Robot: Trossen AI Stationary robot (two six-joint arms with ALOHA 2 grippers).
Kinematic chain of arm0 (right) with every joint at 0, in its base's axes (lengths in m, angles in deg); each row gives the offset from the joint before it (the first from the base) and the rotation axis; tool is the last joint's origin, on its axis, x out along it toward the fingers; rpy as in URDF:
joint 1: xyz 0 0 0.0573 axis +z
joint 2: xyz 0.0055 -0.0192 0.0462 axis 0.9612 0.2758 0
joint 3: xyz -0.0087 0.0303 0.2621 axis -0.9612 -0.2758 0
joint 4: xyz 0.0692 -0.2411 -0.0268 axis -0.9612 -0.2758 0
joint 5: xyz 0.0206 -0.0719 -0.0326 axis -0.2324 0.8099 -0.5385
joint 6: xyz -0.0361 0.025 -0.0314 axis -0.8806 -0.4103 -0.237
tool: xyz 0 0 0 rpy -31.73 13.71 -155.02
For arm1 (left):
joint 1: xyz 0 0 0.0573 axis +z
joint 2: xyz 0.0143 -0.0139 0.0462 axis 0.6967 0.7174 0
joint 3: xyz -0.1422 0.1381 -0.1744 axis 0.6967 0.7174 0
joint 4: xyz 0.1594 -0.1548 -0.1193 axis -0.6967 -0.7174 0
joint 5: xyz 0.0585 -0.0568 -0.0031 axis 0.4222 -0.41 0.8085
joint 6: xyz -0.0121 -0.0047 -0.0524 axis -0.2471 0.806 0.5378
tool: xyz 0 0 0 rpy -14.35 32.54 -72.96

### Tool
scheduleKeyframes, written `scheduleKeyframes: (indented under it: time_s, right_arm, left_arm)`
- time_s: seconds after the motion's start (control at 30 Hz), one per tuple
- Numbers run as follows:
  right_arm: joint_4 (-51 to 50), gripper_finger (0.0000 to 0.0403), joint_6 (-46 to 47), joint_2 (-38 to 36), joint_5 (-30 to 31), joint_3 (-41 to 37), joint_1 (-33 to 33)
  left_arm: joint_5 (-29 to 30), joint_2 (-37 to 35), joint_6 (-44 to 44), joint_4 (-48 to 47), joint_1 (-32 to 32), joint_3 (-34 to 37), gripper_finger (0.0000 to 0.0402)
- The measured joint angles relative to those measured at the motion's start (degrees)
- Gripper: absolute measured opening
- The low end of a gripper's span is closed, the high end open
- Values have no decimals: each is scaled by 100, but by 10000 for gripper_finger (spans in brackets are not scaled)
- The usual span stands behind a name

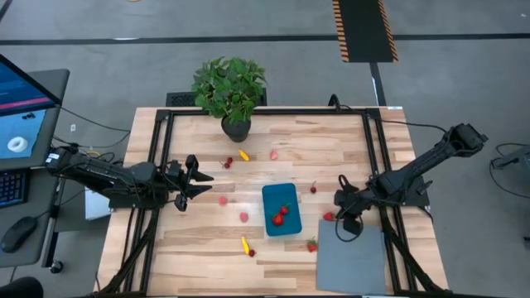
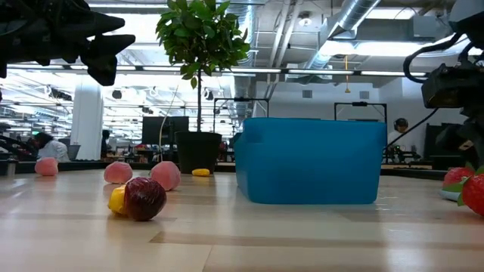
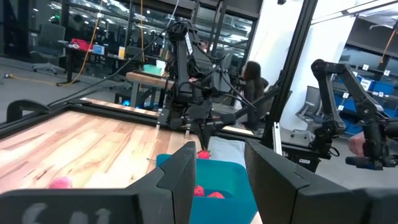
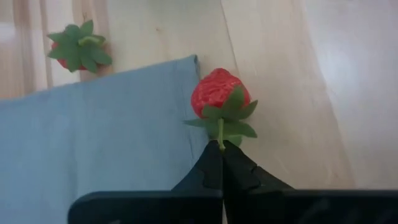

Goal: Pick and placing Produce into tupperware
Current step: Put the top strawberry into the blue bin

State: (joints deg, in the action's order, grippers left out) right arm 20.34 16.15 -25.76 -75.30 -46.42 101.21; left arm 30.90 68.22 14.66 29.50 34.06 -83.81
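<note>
One strawberry (image 4: 217, 93) lies on the tabletop by the grey mat (image 4: 106, 130) near the right edge, its thin green stem pinched in our closed right pincer (image 4: 221, 155). We judge it light and likely to swing or slip from such a narrow hold. Our left pincer (image 1: 189, 184) hangs open near the left edge, well apart from the blue tub (image 1: 281, 210).

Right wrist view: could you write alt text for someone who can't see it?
The right gripper is shut on the green stem of a red strawberry lying on the wooden table at a grey mat's edge. A second strawberry lies farther off.
</note>
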Motion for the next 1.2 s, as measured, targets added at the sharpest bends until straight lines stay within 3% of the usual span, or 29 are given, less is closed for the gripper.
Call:
scheduleKeyframes:
  time_s: [0.4,0.63,0.9,1.1,1.2]
  right_arm:
    - [429,11,-158,-7,65,0,-187]
    - [1339,11,-229,-7,294,0,-530]
    - [3102,11,-1303,-7,442,0,-1131]
    - [4322,11,-2113,-177,11,-2,-1659]
    - [4434,11,-2464,-382,-232,-1,-1959]
  left_arm:
    - [67,0,35,-2,1,2,128]
    - [208,0,36,-2,2,2,128]
    - [213,0,54,-4,2,2,128]
    - [212,0,119,-2,2,1,128]
    - [212,-2,121,0,2,2,128]
